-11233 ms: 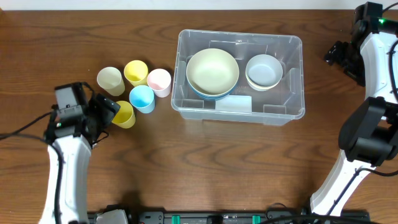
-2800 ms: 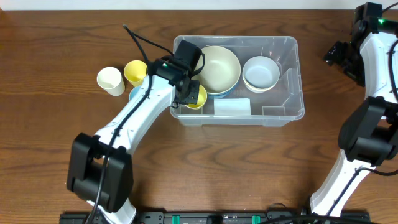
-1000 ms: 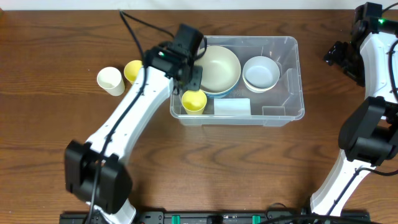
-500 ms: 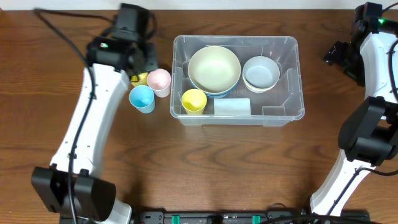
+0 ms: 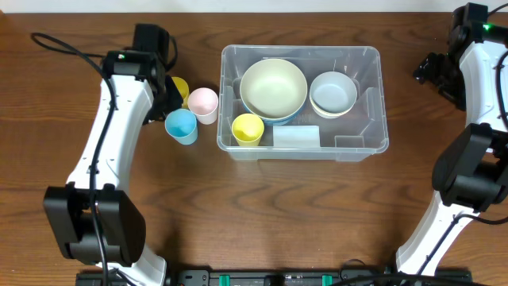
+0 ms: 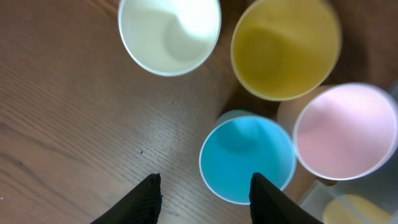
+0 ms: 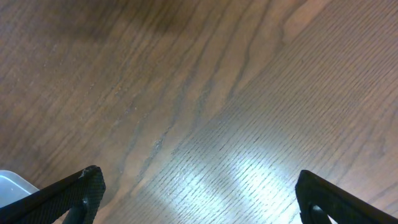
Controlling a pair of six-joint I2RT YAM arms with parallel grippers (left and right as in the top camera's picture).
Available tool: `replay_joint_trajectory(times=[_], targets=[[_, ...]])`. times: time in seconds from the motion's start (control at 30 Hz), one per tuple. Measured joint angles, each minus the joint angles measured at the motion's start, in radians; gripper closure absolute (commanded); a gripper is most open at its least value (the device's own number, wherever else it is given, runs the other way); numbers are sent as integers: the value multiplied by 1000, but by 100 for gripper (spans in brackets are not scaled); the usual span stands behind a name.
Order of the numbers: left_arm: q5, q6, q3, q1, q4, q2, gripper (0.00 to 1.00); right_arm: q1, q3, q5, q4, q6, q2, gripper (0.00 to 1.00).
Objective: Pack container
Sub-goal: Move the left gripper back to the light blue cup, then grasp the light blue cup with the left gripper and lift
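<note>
Wood desk (image 5: pixel 262 206) carries everything. The container (image 5: pixel 361 135) sits right of centre on the desk, upright and open-topped, with a white label (image 5: pixel 297 136) at its near wall.

Inside the container:
- Big cream bowl (image 5: pixel 273 87) at left-centre, with a blue rim showing under it.
- Smaller white bowl (image 5: pixel 333 91) just beside it on the right.
- Packed yellow cup (image 5: pixel 247 129) upright in the near-left corner, next to the label.

Loose cups are clustered on the desk left of the container, all mouth-up:
- Pink cup (image 5: pixel 203 104) is nearest the container wall.
- Blue cup (image 5: pixel 181 125) is just beside the pink one.
- Loose yellow cup (image 5: pixel 179 86) is half hidden under the left arm in the overhead view.
- White cup (image 6: pixel 169 31) shows only in the left wrist view, beside the loose yellow one.

Left pincer (image 6: pixel 205 199) is spread and empty above the cluster, with the blue cup straight ahead of its fingers.

Right pincer (image 7: pixel 199 199) is spread wide and empty over bare desk at the far right edge, well apart from the container.
</note>
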Motion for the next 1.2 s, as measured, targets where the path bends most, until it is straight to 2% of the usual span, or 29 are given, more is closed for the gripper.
replay_joint_trajectory(times=[0.2,0.63,1.2], targets=[[16,-35,-106,0,38,8,53,0,0,0,0,0,0,1],[75,-61,-206,0,141,9,53,0,0,0,0,0,0,1],[98,-68,-238,0,161,9,53,0,0,0,0,0,0,1]])
